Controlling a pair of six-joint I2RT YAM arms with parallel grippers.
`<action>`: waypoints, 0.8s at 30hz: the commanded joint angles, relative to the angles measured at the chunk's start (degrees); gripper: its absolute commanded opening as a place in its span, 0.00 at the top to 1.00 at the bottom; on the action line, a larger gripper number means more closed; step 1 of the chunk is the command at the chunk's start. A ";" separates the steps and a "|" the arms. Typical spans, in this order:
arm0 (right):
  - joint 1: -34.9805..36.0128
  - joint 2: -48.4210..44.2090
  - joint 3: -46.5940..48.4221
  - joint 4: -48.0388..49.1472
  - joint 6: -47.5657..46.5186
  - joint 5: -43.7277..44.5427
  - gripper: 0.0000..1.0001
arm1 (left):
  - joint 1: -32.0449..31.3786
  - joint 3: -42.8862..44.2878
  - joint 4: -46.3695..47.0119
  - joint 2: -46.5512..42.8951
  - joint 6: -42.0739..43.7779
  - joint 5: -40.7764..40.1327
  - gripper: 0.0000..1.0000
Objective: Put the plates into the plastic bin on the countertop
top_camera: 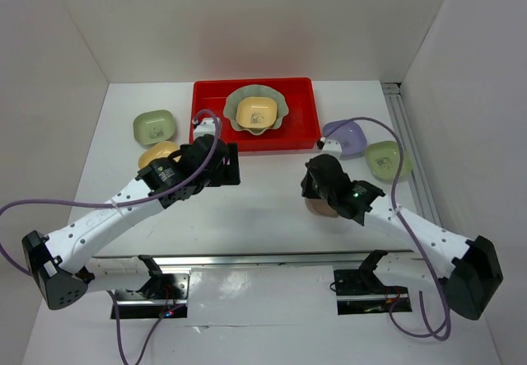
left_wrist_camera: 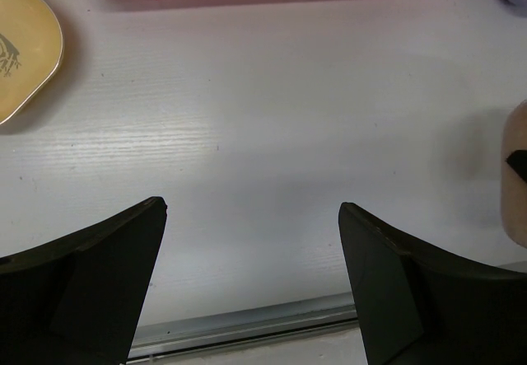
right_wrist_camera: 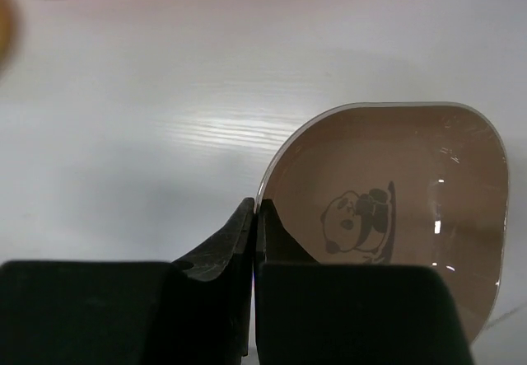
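Observation:
The red plastic bin (top_camera: 210, 109) stands at the back of the white countertop (top_camera: 263, 208). In it lies the large pale green scalloped plate (top_camera: 282, 101) with a yellow plate (top_camera: 256, 114) nested inside. My right gripper (right_wrist_camera: 257, 207) is shut on the left rim of the brownish pink panda plate (right_wrist_camera: 395, 184); from above that gripper (top_camera: 321, 190) hides most of this plate (top_camera: 317, 209). My left gripper (left_wrist_camera: 252, 208) hangs open over bare countertop just in front of the bin, holding nothing. A second yellow plate (left_wrist_camera: 25, 52) lies to its left.
A green plate (top_camera: 154, 126) sits left of the bin. A lavender plate (top_camera: 350, 137) and another green plate (top_camera: 385, 157) sit to its right. A metal rail (top_camera: 263, 258) runs along the near edge, and white walls close the sides and back.

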 commanded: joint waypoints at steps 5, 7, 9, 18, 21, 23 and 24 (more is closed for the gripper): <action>2.27 -4.41 15.18 3.32 -4.01 -7.81 1.00 | -0.21 3.05 -1.63 -2.81 -1.02 -1.12 0.01; 1.58 -2.40 17.65 8.42 -6.56 -9.56 1.00 | -0.21 3.06 -3.82 -3.34 -2.51 -1.74 0.01; 0.17 1.71 20.90 12.99 -9.90 -11.24 1.00 | -0.21 3.06 -5.41 -4.13 -5.41 -3.05 0.01; -13.54 28.17 41.17 33.22 -3.50 -32.51 1.00 | -0.21 -2.12 -11.92 -13.79 -13.15 -4.90 0.01; -14.34 38.89 49.79 35.85 -0.60 -34.53 1.00 | -0.21 -3.53 -13.41 -16.43 -12.63 -4.38 0.01; -14.87 45.32 52.19 40.24 2.37 -34.54 1.00 | -0.21 -4.32 -13.42 -17.66 -12.10 -4.37 0.01; -15.39 48.90 53.94 43.91 3.61 -34.01 1.00 | -0.21 -4.93 -13.42 -17.67 -11.58 -3.68 0.01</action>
